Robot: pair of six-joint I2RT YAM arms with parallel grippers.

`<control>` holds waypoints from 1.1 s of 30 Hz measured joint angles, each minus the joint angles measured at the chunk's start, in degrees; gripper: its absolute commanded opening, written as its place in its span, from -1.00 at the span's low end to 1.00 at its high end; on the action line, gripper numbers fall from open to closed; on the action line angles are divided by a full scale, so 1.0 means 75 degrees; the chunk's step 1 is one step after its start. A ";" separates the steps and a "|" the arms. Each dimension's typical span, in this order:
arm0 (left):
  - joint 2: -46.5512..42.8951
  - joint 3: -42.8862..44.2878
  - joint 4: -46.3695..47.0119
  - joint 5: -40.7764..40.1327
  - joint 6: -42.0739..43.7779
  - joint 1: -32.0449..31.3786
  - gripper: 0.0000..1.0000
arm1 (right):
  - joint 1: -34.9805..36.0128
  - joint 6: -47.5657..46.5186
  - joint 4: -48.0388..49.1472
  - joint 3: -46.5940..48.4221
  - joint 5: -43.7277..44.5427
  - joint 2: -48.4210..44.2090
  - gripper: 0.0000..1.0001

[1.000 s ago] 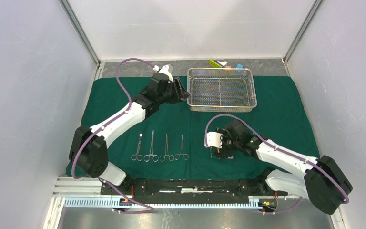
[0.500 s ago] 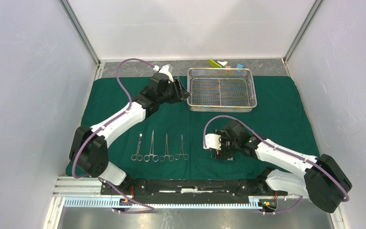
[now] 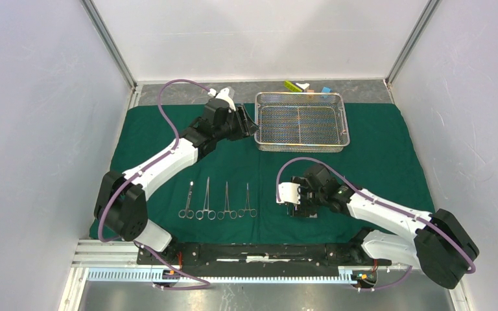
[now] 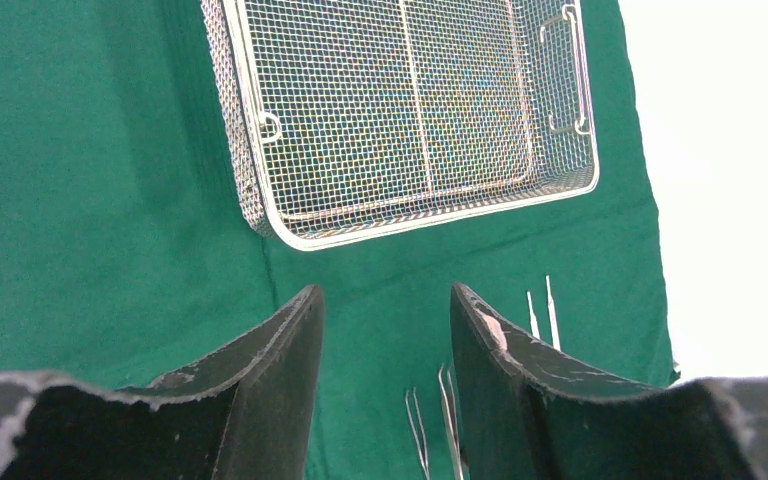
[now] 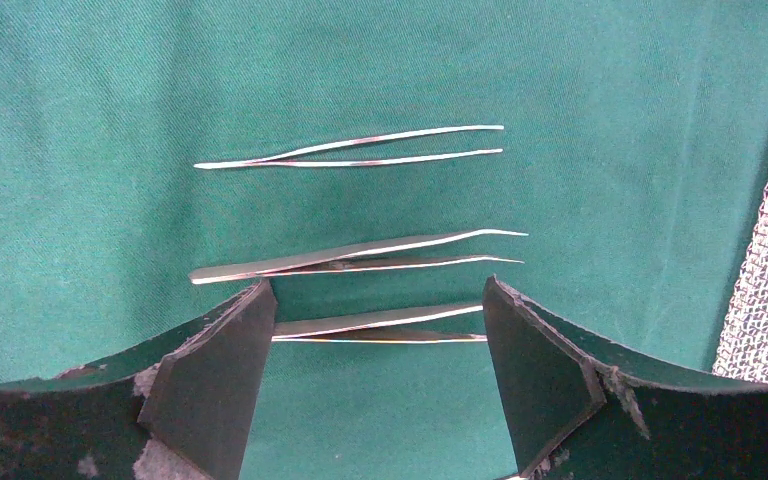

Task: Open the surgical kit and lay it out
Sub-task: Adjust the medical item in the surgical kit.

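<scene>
While my right gripper (image 5: 375, 300) stands wide over the green drape (image 5: 80, 80), the nearest of three tweezers (image 5: 360, 255) lies between its fingers (image 5: 220, 380). My left gripper (image 4: 385, 300) hangs part-open near the wire-mesh tray (image 4: 290, 238) on the drape; four clamps (image 3: 217, 202) lie in a row.

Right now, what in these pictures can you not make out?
Top view: tweezers hidden under the right end effector; blocks behind the tray too small to identify.
Right wrist view: nearest tweezers' ends hidden by the fingers.
Left wrist view: steel instruments cut off by fingers and bottom edge; kind unclear.
</scene>
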 measured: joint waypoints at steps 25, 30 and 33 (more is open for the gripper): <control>0.0000 0.0000 0.0009 0.0032 -0.0032 0.0003 0.17 | 0.0012 -0.0178 -0.0458 0.0137 0.0082 -0.0061 0.68; 0.0000 0.0000 0.0009 0.0050 -0.0032 0.0003 0.18 | 0.0012 -0.0085 -0.0548 0.0361 -0.0219 -0.0061 0.68; 0.0000 0.0000 0.0009 0.0052 -0.0032 0.0012 0.31 | 0.0000 0.0035 -0.0554 0.0565 -0.0402 -0.0061 0.69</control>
